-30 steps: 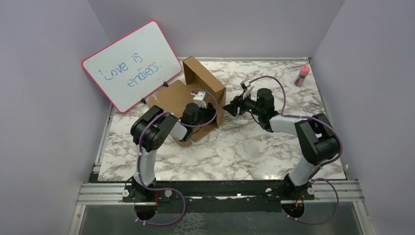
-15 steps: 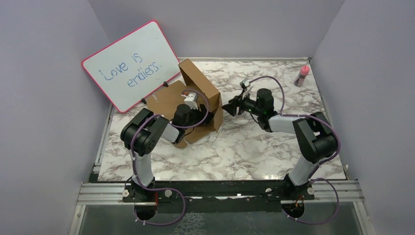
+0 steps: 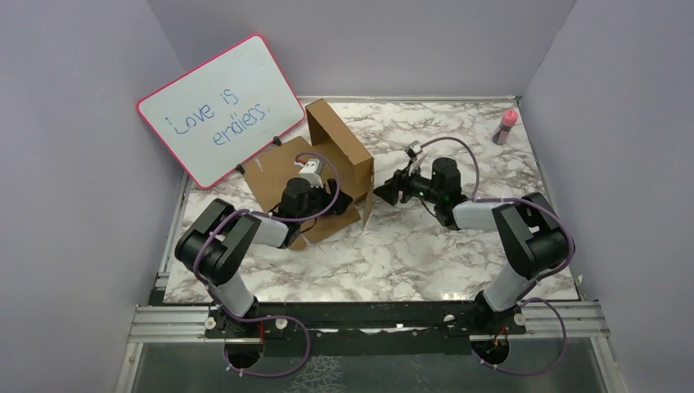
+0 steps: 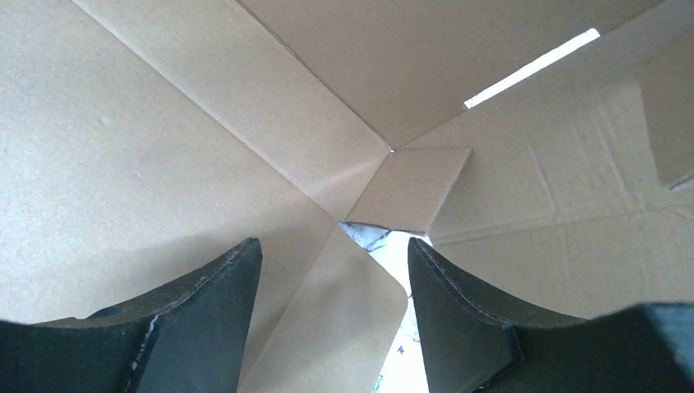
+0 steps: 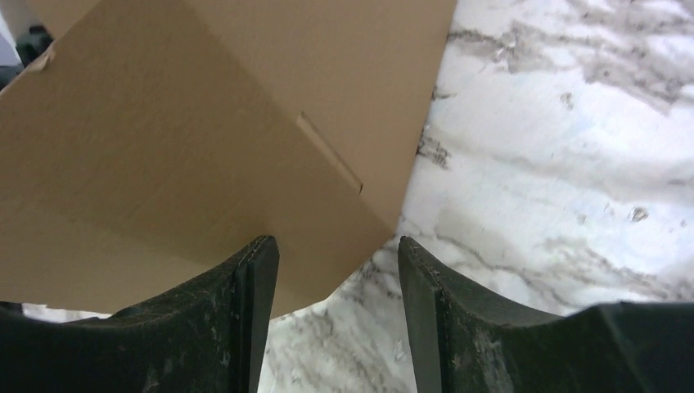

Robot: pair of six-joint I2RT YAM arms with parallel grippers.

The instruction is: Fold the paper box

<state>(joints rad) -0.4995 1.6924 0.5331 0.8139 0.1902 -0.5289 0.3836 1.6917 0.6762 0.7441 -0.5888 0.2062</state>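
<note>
Black jaws on both arms are released, nothing pinched. My left gripper (image 4: 331, 243) is inside the box (image 3: 340, 155), low, pointing into a corner where the creases meet. A loose flap (image 4: 344, 327) lies under the gap between its fingers; I can't tell if it touches either finger. Through the open corner I see a sliver of the table (image 3: 425, 246). A slit (image 4: 532, 57) shows light in the panel ahead. My right gripper (image 5: 335, 239) is outside, nose-on to the box's right wall, with that wall's lower corner just ahead of the fingertips. Touching or not, can't tell. The box sits left of centre on the marble, half folded: one panel is flat on the table, and the tall panel stands tilted between the two grippers. Behind it the whiteboard (image 3: 217, 106) is propped at the far left, its lower edge just beside the flat panel. A pink bottle (image 3: 507, 124) sits in the far right corner, well apart.
</note>
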